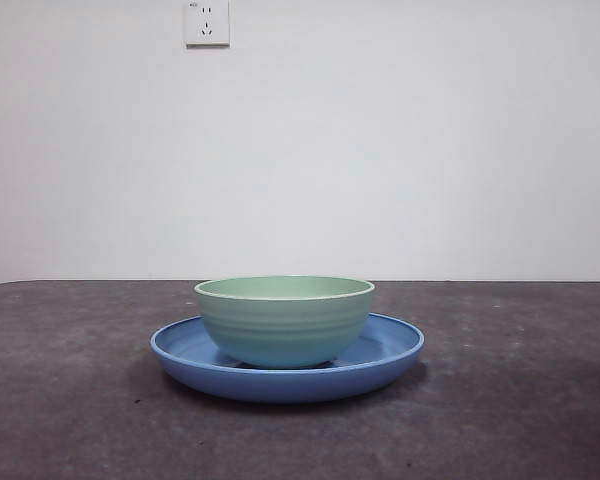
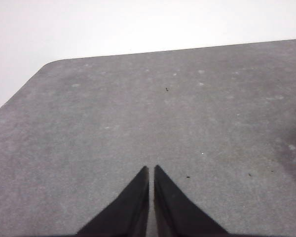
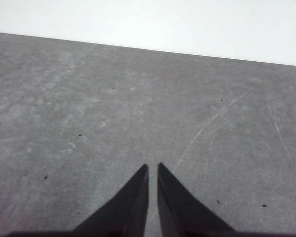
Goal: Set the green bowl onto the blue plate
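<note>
The green bowl (image 1: 284,318) stands upright inside the blue plate (image 1: 392,345) at the middle of the table in the front view. Both arms are out of the front view. My left gripper (image 2: 151,169) is shut and empty over bare grey table. My right gripper (image 3: 152,167) is shut and empty over bare grey table too. Neither wrist view shows the bowl or the plate.
The grey table (image 1: 70,400) runs to a white wall with a socket (image 1: 207,22) high up. The left wrist view shows the table's rounded far corner (image 2: 52,65). The right wrist view shows the table's far edge (image 3: 138,47).
</note>
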### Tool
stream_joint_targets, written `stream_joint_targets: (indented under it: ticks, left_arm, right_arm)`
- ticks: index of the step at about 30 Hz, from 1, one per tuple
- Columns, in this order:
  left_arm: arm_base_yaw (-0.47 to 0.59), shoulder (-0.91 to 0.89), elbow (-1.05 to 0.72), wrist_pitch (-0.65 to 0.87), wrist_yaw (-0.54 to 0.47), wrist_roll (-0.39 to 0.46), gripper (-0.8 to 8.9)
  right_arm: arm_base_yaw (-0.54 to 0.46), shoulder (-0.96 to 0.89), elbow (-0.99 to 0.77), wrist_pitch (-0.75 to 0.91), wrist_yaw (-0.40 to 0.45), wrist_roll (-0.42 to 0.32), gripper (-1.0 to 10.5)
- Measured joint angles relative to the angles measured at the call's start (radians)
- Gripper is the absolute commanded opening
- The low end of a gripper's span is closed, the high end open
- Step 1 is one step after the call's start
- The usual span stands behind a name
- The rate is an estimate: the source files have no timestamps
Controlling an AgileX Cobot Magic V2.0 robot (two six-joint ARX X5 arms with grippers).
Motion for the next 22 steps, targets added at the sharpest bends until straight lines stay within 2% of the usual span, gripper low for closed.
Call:
stream_joint_targets:
  ticks: [22]
  left_arm:
    - [0.000,0.000,0.000,0.000,0.000,0.000,0.19]
  right_arm:
    - [0.000,0.000,0.000,0.001,0.019,0.019,0.3]
